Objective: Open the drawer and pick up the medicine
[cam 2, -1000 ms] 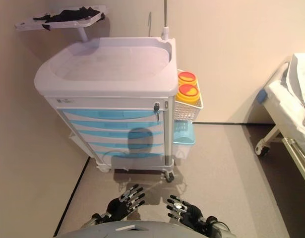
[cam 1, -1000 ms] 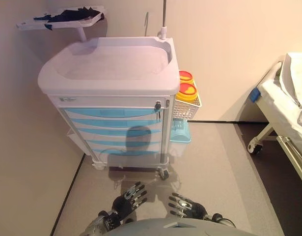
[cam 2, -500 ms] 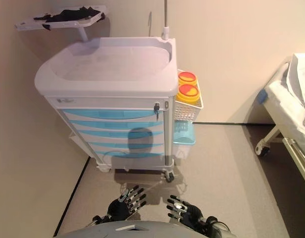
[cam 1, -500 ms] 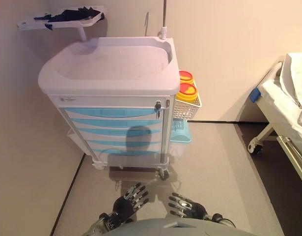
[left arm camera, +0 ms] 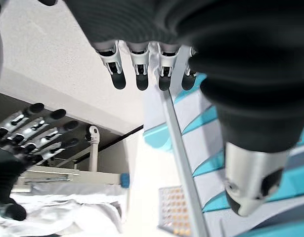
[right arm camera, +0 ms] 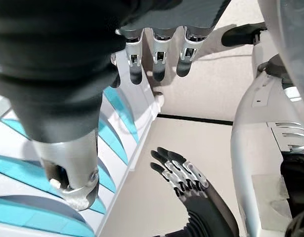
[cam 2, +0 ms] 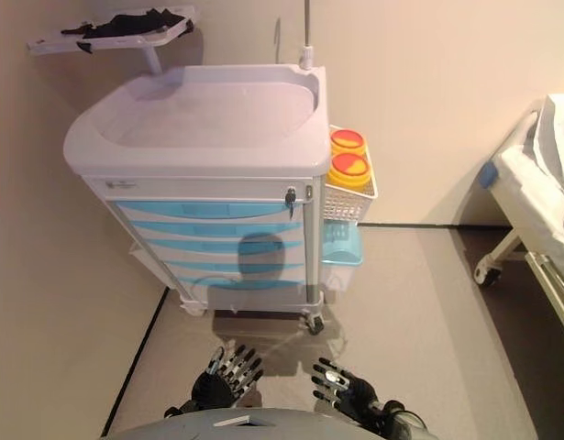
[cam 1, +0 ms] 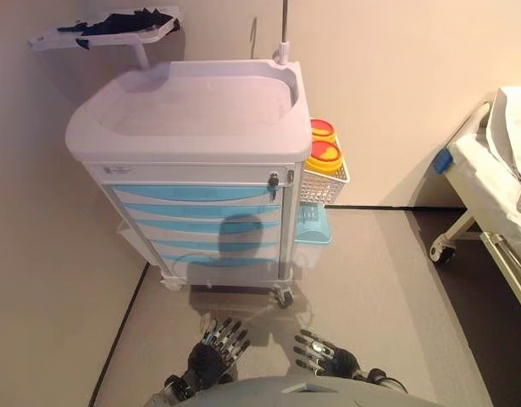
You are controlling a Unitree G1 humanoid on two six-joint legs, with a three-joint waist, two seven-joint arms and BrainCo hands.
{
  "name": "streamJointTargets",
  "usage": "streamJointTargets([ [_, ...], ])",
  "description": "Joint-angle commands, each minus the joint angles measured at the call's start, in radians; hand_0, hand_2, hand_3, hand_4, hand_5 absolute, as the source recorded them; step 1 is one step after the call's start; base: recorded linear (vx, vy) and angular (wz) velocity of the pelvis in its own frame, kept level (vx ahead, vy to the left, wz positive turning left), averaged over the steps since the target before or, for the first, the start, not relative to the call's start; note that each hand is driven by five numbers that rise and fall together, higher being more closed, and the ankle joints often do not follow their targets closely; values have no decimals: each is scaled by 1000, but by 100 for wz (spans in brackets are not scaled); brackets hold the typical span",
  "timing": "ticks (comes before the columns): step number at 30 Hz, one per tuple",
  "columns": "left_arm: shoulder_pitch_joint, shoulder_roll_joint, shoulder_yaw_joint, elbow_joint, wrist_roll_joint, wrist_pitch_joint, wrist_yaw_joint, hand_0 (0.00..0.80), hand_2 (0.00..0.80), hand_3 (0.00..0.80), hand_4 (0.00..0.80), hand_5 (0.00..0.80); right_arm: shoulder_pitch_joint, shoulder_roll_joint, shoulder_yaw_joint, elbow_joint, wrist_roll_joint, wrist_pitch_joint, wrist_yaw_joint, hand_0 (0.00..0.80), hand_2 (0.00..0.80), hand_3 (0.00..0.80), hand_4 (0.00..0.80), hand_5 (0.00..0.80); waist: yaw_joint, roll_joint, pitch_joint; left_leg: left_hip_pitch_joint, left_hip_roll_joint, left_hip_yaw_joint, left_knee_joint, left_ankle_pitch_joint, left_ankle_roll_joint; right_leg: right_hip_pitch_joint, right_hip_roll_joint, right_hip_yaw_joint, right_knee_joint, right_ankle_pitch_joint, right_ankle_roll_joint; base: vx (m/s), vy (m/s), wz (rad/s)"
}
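So there's a white medical cart (cam 2: 204,128) filling the upper left and middle of the frame, with its stack of blue drawers (cam 2: 213,243) all shut. A side basket (cam 2: 348,197) on its right holds two yellow containers with red lids (cam 2: 348,160). Both hands hang low at the bottom: left hand (cam 2: 222,379) and right hand (cam 2: 344,392), fingers spread, holding nothing. A bed (cam 2: 538,211) pokes in at the right edge.

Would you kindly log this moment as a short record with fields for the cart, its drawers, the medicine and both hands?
cart: white wheeled medical cart against the wall
drawers: light blue drawer fronts, all closed
medicine: not visible
side basket: white mesh basket holding yellow containers with red lids
left hand: open, low above the floor, short of the cart
right hand: open, low beside it, holding nothing
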Motion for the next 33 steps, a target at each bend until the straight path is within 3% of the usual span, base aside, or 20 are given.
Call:
streamJointTargets([
  [1,-94,-45,45,-17,-116,19,-5,0,0,0,0,0,-38,31,16,-48,31,-27,8,0,0,0,0,0,0,-55,139,-66,-67,4,230,-178,82,-131,-30,0,258,-76,-46,-80,54,5],
  [11,-172,-44,64,-157,-353,-34,33,0,0,0,0,0,-12,0,47,-277,52,-24,-99,0,0,0,0,0,-28,-73,268,-354,-85,14,481,-230,111,-446,-30,57,527,-129,-68,-56,68,4],
  [18,-248,-19,89,-237,-496,-65,44,0,0,0,0,0,17,-51,52,-421,57,27,-124,0,0,0,0,0,-63,-77,295,-550,-94,20,642,-271,128,-643,-3,91,675,-153,-84,12,81,-9],
  [19,-258,-18,98,-244,-510,-68,50,0,0,0,0,0,19,-60,55,-430,59,35,-123,0,0,0,0,0,-68,-77,298,-554,-95,15,669,-306,125,-651,4,102,703,-184,-78,136,76,1],
  [26,-363,27,149,-274,-628,-125,46,0,0,0,0,0,23,-124,76,-481,72,62,-130,0,0,0,0,0,-94,-79,309,-644,-107,6,739,-321,133,-744,27,127,742,-175,-79,48,89,-11],
  [33,-511,140,216,-292,-752,-152,62,0,0,0,0,0,12,-179,88,-491,106,72,-124,0,0,0,0,0,-118,-85,328,-695,-99,21,778,-331,136,-800,36,148,743,-153,-78,-9,64,-7],
])
